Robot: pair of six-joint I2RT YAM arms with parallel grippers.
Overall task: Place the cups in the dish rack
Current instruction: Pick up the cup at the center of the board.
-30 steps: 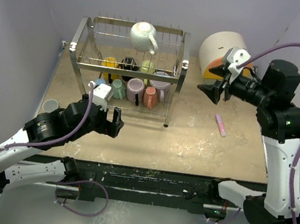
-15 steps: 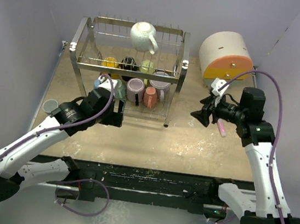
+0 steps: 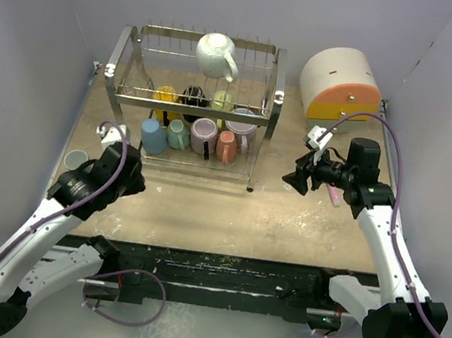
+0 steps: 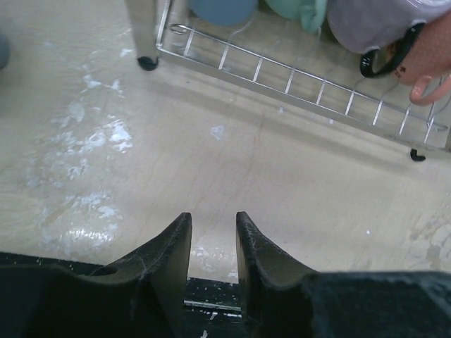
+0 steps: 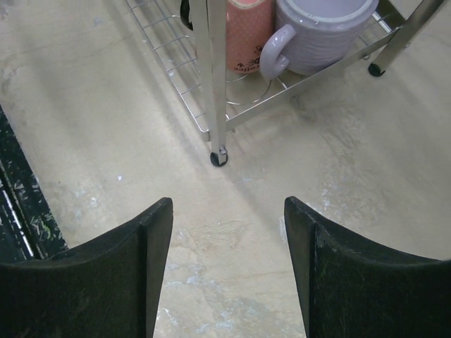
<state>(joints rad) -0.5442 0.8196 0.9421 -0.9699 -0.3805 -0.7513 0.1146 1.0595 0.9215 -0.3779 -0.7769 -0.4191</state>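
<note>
Top: rack [image 3: 275, 100] holds nine cups by my count, white cup [image 3: 216, 54] on the top tier; one grey cup [image 3: 76, 158] sits on the table [image 3: 229, 211], left of the rack; nearly done, I'd say. Left wrist: left gripper [image 4: 213, 218] at a narrow gap, nothing in it, near the rack front. Right wrist: right gripper [image 5: 227, 208] spread, empty, facing the rack corner; salmon cup [image 5: 248, 32] inside.
</note>
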